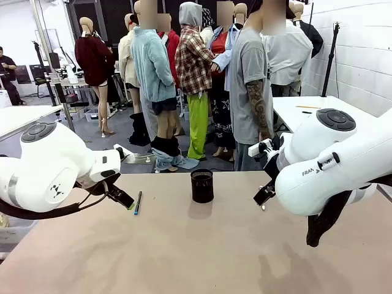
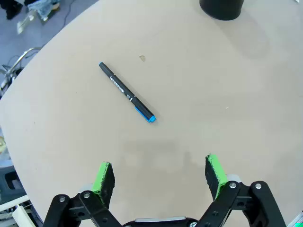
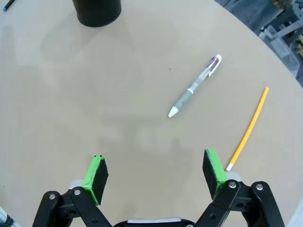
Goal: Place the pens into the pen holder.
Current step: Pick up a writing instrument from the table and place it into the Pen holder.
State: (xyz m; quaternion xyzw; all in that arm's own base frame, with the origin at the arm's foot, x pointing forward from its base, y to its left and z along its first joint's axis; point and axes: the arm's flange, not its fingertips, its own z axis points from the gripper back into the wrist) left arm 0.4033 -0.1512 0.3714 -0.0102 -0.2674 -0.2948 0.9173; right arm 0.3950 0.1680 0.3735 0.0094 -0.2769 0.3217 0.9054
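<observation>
Pen holder (image 1: 202,185): black cup, upright on the table (image 1: 184,263), near the far edge, roughly mid-width. Its inside reads dark from the front, so I can't tell the contents. All three pens lie flat on the tabletop, outside the holder.

Dark pen with a blue end (image 1: 138,203): left of the holder, apart from it. In the left wrist view it (image 2: 127,92) lies diagonally, blue end toward the camera.

White-silver pen (image 3: 195,85): in the right wrist view, on the table well apart from the holder (image 3: 97,12), tip toward the camera.

Orange pencil-like pen (image 3: 247,128): beside the white one, farther from the holder, not touching it.

Left gripper (image 2: 161,172): jaws spread wide, nothing between the green pads, hovering over bare table just short of the dark pen. In the front view it (image 1: 119,196) is left of that pen.

Right gripper (image 3: 154,172): also wide open and empty, above the table short of the white pen. In the front view it (image 1: 264,196) is right of the holder.
</observation>
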